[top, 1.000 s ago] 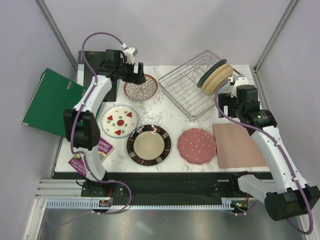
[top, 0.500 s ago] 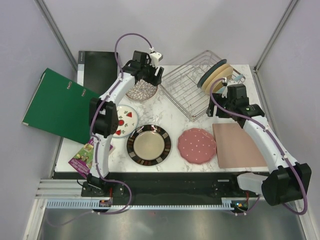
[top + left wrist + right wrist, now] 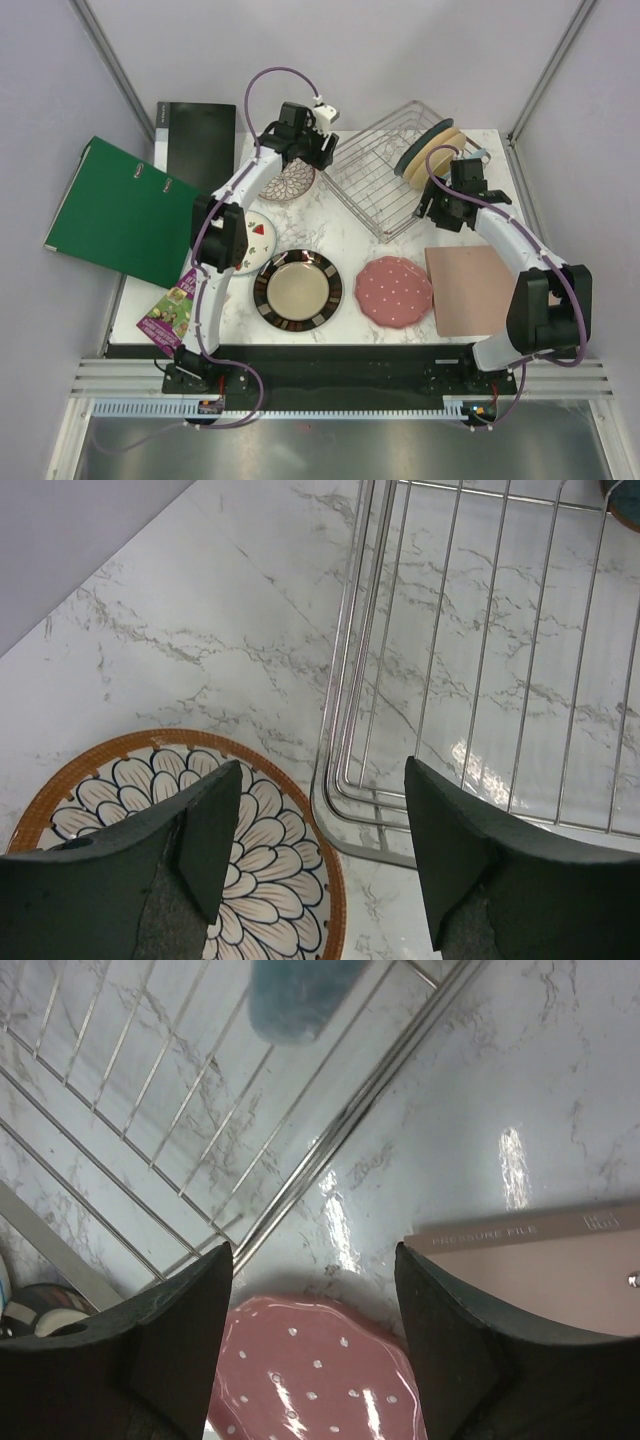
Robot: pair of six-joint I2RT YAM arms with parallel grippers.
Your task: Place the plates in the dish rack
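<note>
The dish rack point(image 3: 375, 170) sat at the far right of the marble desk point(image 3: 340, 230), turned at an angle; at its right end a teal plate point(image 3: 418, 152) and cream plates point(image 3: 443, 150) stood on edge between the dividers. All four patterned plates lay flat on the desk outside the rack. The brown petal plate point(image 3: 270, 865) lay just left of the rack's left corner, right up against the wire; the white fruit plate point(image 3: 250, 238) lay nearer, partly hidden under the left arm; the dark-rimmed plate point(image 3: 297, 288) and the pink dotted plate point(image 3: 393, 291) lay side by side along the near edge, close but not touching.

The left pincer point(image 3: 320, 780) hung above the edges of the petal plate and the rack; its fingers were spread with nothing between them, one over the plate's right rim, the other over the rack's corner wires. The right pincer point(image 3: 310, 1260) was likewise spread and empty; it hung above the bare desk between the rack's near edge and the pink dotted plate, with the tan board point(image 3: 540, 1270) to its right.

A green binder point(image 3: 115, 210) lay across the desk's left edge and a black folder at the far left corner; a purple booklet point(image 3: 175, 312) rested at the near left corner.
</note>
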